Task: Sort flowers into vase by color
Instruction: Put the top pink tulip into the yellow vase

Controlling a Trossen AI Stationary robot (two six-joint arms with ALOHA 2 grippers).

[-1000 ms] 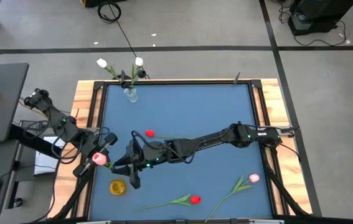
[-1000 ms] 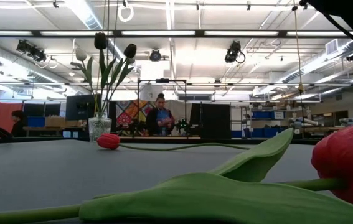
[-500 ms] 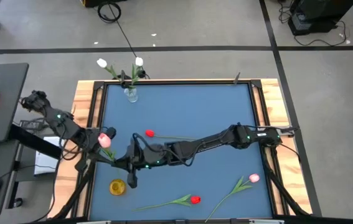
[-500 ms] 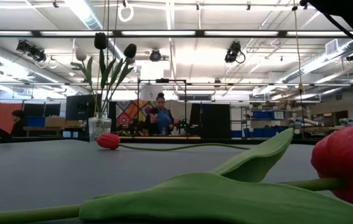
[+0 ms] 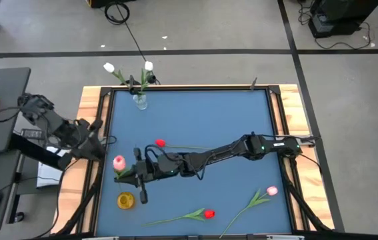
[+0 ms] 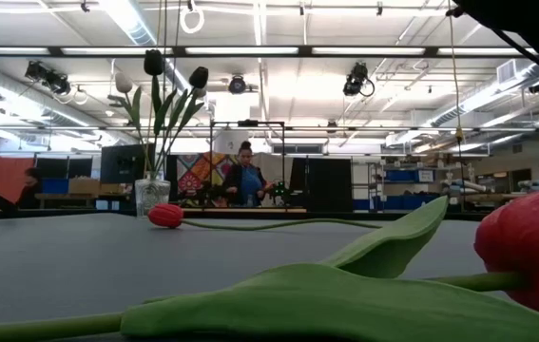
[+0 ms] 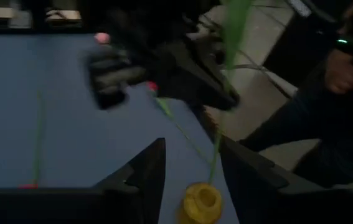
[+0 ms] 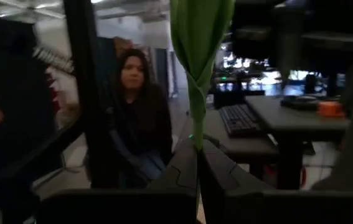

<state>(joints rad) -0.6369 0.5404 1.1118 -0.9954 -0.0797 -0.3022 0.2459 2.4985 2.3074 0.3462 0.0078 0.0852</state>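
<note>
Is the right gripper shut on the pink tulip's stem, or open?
Shut on it. In the right wrist view the right gripper pinches the green stem of the pink tulip, which rises straight up from between its closed fingers.

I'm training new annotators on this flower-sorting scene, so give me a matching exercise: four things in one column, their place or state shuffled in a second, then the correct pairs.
Things:
1. right gripper
2. left gripper
3. yellow cup
4. glass vase

Places or states:
A. open, over the table's left edge
B. at the table's far edge, holding two white tulips
C. shut on the stem of the pink tulip
D. near the table's front left corner, no flowers in it

Pairs: 1-C, 2-A, 3-D, 4-B
</note>
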